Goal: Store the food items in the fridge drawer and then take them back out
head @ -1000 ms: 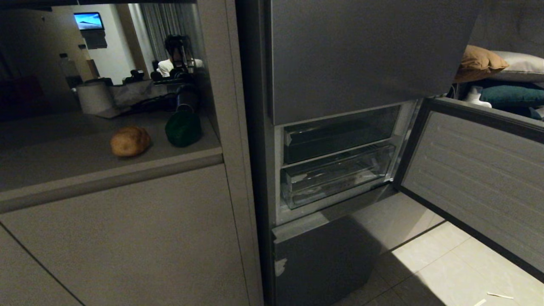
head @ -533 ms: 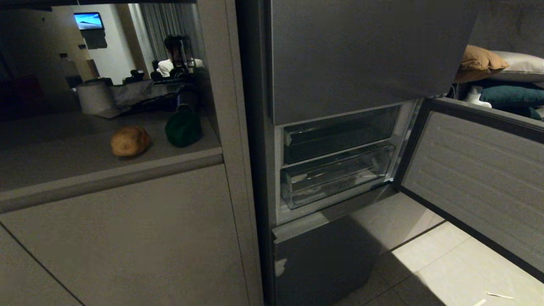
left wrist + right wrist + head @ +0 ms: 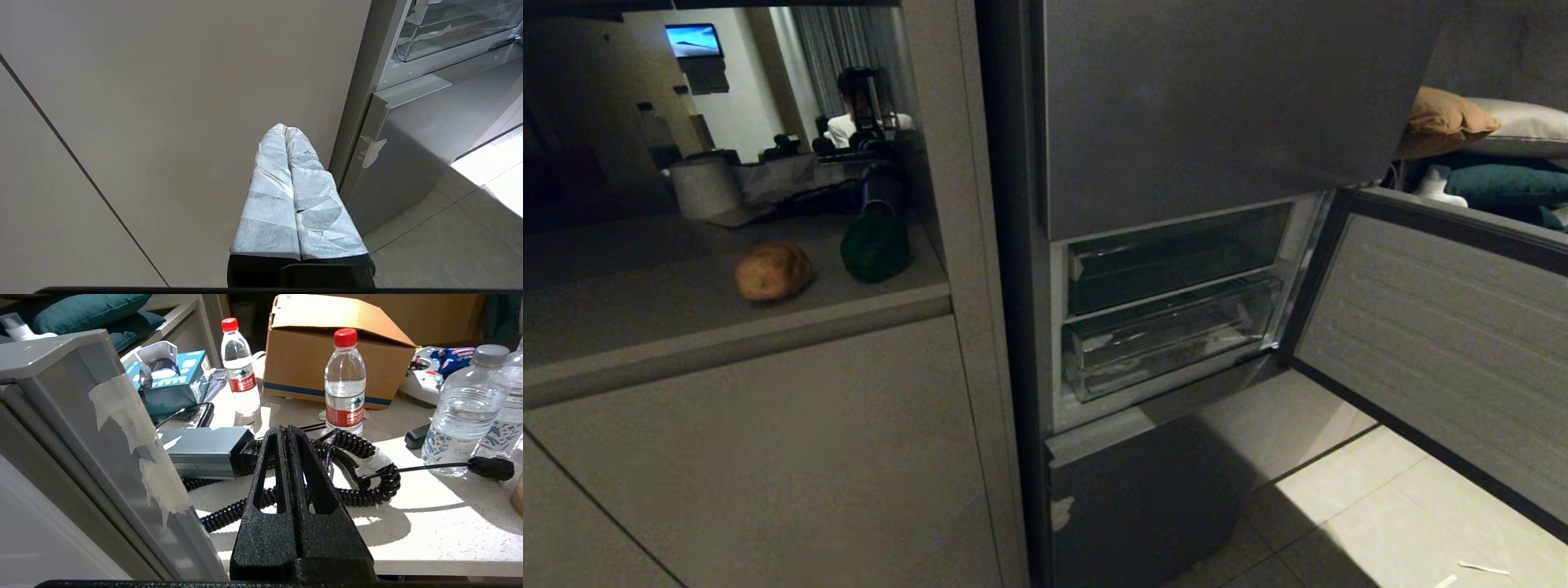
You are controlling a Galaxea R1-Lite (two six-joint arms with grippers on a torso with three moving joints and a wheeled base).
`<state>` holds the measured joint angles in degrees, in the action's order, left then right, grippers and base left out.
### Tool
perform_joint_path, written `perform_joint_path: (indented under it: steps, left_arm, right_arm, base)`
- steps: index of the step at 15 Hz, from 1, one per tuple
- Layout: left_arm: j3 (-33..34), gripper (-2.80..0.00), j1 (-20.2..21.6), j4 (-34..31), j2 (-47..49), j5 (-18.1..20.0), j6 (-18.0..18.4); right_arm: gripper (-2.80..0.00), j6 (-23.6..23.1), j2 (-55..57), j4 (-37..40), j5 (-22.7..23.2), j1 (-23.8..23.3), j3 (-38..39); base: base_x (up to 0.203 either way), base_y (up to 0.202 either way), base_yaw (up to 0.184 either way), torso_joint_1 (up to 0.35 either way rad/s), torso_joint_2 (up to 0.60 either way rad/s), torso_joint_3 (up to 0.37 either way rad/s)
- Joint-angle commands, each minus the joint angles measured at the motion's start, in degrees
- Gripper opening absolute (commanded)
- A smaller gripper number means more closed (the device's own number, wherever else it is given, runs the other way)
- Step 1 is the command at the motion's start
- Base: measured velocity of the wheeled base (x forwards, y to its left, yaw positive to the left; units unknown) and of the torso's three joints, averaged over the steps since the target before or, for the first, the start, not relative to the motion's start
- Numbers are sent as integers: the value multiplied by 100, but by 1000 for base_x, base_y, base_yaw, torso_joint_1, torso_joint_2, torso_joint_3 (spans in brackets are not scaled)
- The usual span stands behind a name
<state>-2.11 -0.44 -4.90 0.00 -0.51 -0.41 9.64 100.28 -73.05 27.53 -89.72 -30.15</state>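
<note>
A brown potato-like lump [image 3: 773,271] and a dark green pepper-like item [image 3: 876,246] rest side by side on the counter left of the grey fridge [image 3: 1217,106]. The fridge's middle door [image 3: 1437,343] hangs open, showing the clear fridge drawer [image 3: 1172,333] pushed in; a corner of the drawer [image 3: 457,28] shows in the left wrist view. Neither arm appears in the head view. My left gripper [image 3: 285,130], fingers wrapped in white tape, is shut and empty before the beige cabinet front [image 3: 184,102]. My right gripper [image 3: 286,430] is shut and empty beside the open door's edge [image 3: 102,428].
Past the right gripper, on a white table top, lie a coiled black cable [image 3: 367,469], a grey power brick [image 3: 204,451], water bottles [image 3: 345,381], a cardboard box [image 3: 339,347] and a teal box [image 3: 175,379]. Cushions [image 3: 1486,122] lie behind the door. A person [image 3: 858,106] shows beyond the counter.
</note>
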Motion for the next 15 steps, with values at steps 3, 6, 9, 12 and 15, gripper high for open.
perform_joint_path:
  steps: [3,6,9,12,15]
  left_arm:
    - [0,-280,0,-2,0,-2,-2]
    - [0,-280,0,-2,0,-2,-2]
    - [0,-280,0,-2,0,-2,-2]
    - [0,-280,0,-2,0,-2,4]
    - [0,-280,0,-2,0,-2,5]
  right_arm:
    - [-280,3,93,-42,30,-20,-134]
    - [-280,-6,159,262,197,-11,-302]
    - [-280,0,300,761,640,-11,-574]
    - [-280,19,617,870,1080,42,-931]
    - [-280,236,954,880,1346,420,-1298]
  base:
    - [0,0,0,0,0,0]
    - [0,0,0,0,0,0]
    - [0,0,0,0,0,0]
    - [0,0,0,0,0,0]
    - [0,0,0,0,0,0]
